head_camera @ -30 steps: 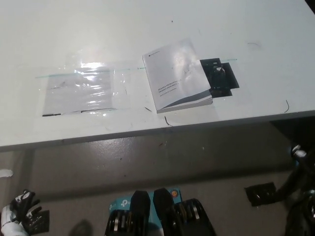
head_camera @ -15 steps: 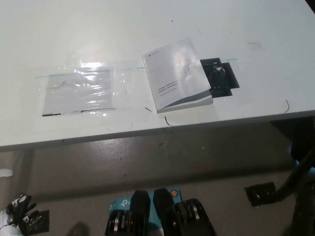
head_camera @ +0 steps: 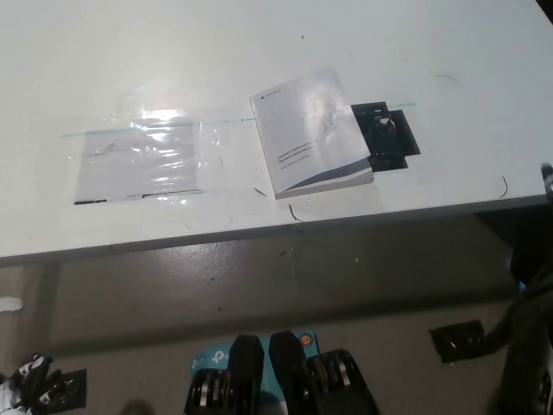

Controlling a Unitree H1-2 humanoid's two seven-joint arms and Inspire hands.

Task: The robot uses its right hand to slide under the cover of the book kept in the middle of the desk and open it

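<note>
The book (head_camera: 313,134) lies shut on the white desk (head_camera: 259,43), close to the desk's near edge and about in the middle of it. Its gray and white cover faces up. Its long side runs from about 11 o'clock to 5 o'clock, so it sits a bit turned. The thick page edge shows along the bottom. Its right edge touches a black patch (head_camera: 386,131) on the desk. To the book's 9 o'clock, a little apart, is a shiny clear plastic sheet (head_camera: 138,157) lying flat.

My black right arm (head_camera: 529,341) is rising at the right edge of the picture, its hand now higher than the desk top. From there the book lies up at about 10 o'clock, well apart from me. I can only see a dark bit of the arm, so I cannot tell if my right hand is spread or closed.

My white left hand (head_camera: 30,392) rests in the bottom left corner, far from the book. It is too small and dark to tell how it is held.

My right side is the nearer one, I think. I have not reached the cover yet.
</note>
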